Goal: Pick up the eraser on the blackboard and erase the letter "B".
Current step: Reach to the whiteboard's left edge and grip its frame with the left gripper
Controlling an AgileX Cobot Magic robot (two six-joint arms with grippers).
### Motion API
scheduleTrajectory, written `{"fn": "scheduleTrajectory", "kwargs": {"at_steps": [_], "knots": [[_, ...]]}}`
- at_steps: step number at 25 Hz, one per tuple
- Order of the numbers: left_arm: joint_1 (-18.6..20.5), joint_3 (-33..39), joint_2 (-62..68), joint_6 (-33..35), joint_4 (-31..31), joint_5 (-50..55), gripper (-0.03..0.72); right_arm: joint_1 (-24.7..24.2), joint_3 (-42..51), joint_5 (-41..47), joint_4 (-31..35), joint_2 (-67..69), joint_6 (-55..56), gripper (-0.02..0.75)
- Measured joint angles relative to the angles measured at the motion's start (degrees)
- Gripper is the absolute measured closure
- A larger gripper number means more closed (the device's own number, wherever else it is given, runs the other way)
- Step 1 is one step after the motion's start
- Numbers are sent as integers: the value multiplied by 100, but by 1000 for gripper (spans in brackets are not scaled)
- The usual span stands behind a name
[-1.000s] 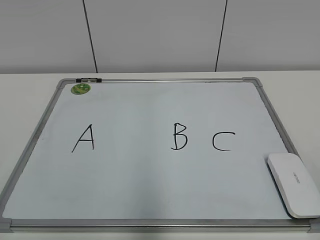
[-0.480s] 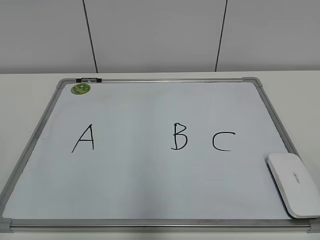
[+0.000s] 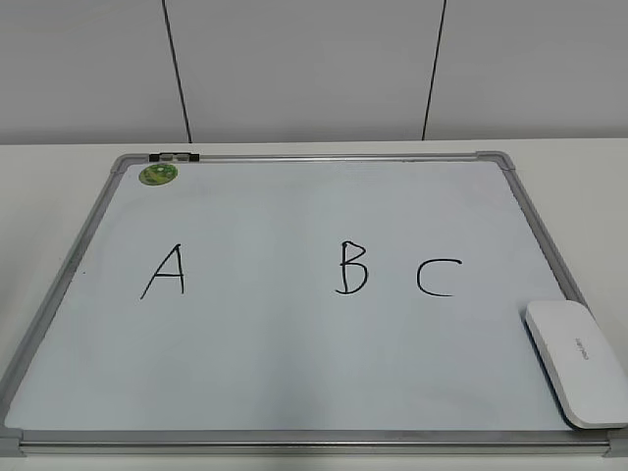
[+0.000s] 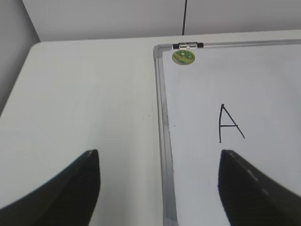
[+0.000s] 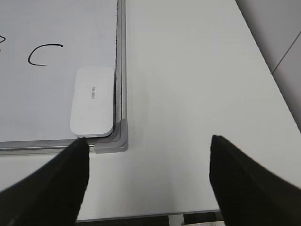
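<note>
Step in hand: approach, before any pick-up. The eraser (image 3: 577,362) lies untouched on the blackboard (image 3: 294,373), in its near right corner, its long side just beside the right frame rail. The letter "B" (image 3: 351,268) is whole, standing between the "A" (image 3: 164,272) and the "C" (image 3: 438,278), closer to the "C".

Right tool (image 5: 148,181): fingers spread wide, holding nothing. In the right wrist view it hangs over the bare counter (image 5: 188,70), near the board's corner piece and off to the side of the eraser (image 5: 92,101). Left tool (image 4: 157,186): also spread wide and empty, straddling the board's left frame rail near the "A" (image 4: 230,123). Neither tool appears in the exterior view.

Next move, as judged: the right tool is the nearer one. It would need to shift sideways over the eraser, align its fingers across the short width, descend and close. The frame rail next to the eraser leaves little room for a finger on that side.

Eraser appearance: white, rounded-rectangular, smooth low block with small grey lettering on top. A dark edge shows along its underside in the exterior view.

A round green magnet (image 3: 158,175) sits at the far left corner.
</note>
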Motion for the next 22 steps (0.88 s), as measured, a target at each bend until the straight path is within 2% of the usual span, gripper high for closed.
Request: {"fn": "scheduleTrajectory", "kwargs": {"at_steps": [7,15,19,22], "knots": [[0,-1499,2639,0,-103,245,101,0,0,0,0,0,0,148],[0,-3472,5325,80,-117,1603,134,0,0,0,0,0,0,148],[0,-4043,6297,115,-150,1837,153,0,0,0,0,0,0,148],[0,-4182,6742,229,-212,1818,168,0,0,0,0,0,0,148]]}}
